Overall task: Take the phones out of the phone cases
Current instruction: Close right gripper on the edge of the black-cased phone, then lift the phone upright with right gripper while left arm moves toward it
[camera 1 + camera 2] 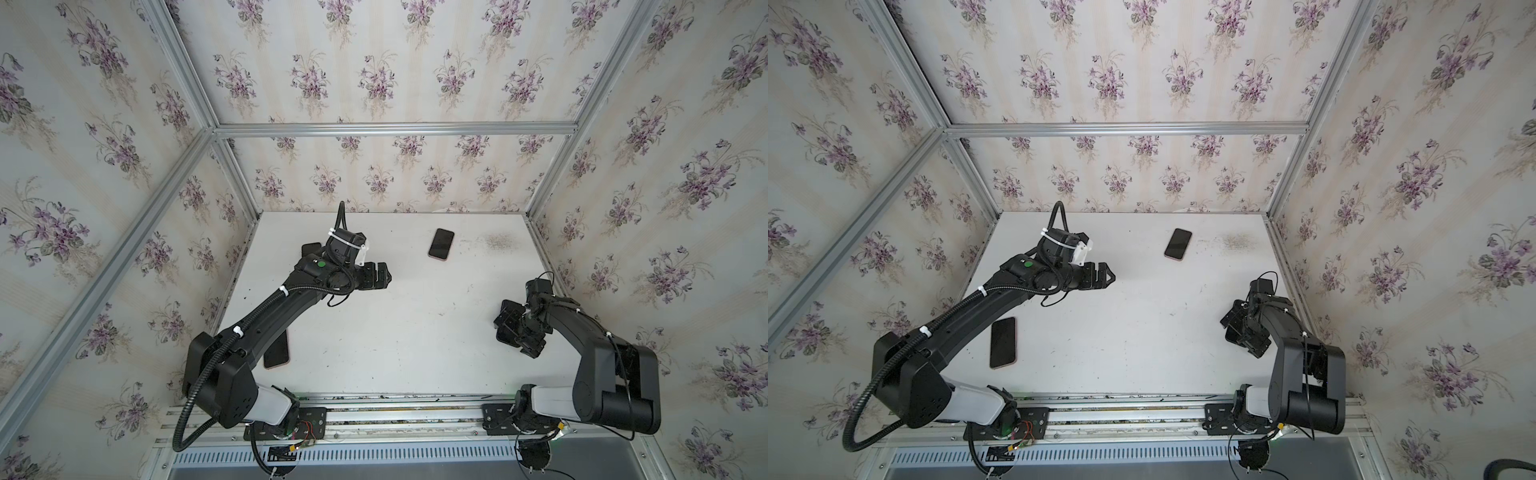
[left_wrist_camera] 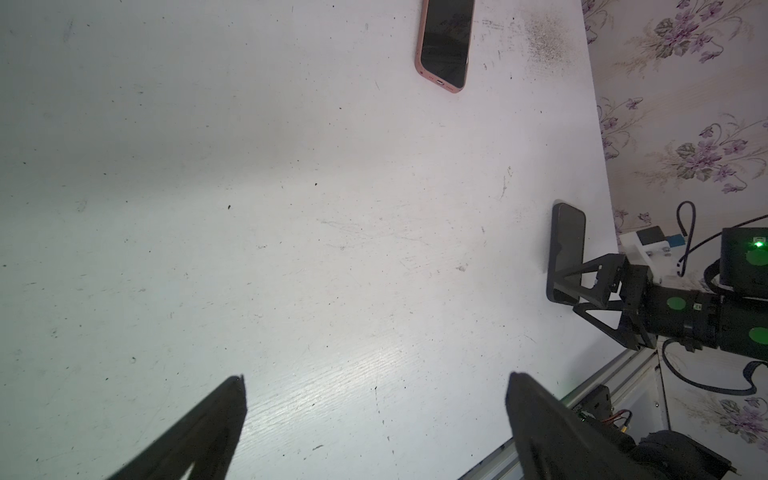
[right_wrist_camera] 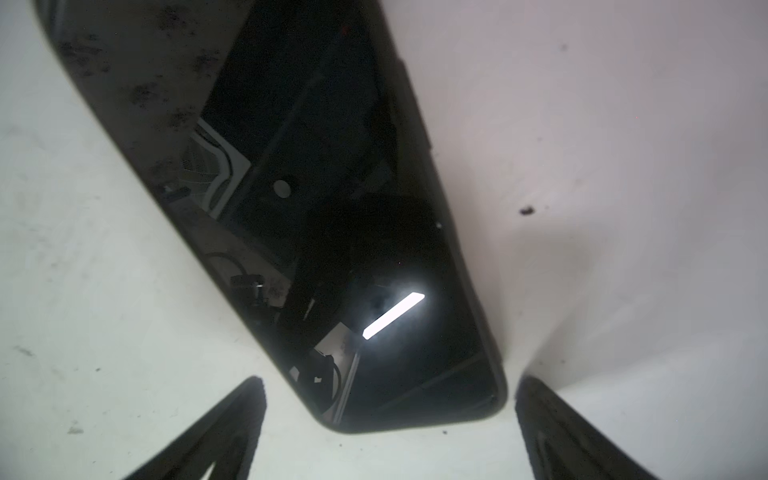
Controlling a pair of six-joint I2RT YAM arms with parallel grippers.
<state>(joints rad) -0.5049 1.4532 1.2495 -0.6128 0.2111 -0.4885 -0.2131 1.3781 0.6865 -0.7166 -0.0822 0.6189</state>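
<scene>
A black phone (image 3: pixel 332 208) lies screen up on the white table (image 1: pixel 395 332), inside a dark phone case whose rim (image 3: pixel 465 266) frames the screen. My right gripper (image 3: pixel 388 382) hangs open just above its near end, the fingers spread wider than the phone and touching nothing. The left wrist view shows this phone (image 2: pixel 567 241) under the right gripper (image 2: pixel 567 297). In both top views the right gripper (image 1: pixel 505 328) (image 1: pixel 1231 328) covers it. My left gripper (image 1: pixel 384 276) (image 1: pixel 1106 277) (image 2: pixel 376 382) hovers open and empty over the table's left middle.
A phone in a pink case (image 1: pixel 441 244) (image 1: pixel 1178 244) (image 2: pixel 444 41) lies at the far middle. Another pink-cased phone (image 1: pixel 277 353) (image 1: pixel 1003 342) lies beside the left arm. A dark flat object (image 1: pixel 311 249) sits behind the left wrist. Wallpapered walls close three sides.
</scene>
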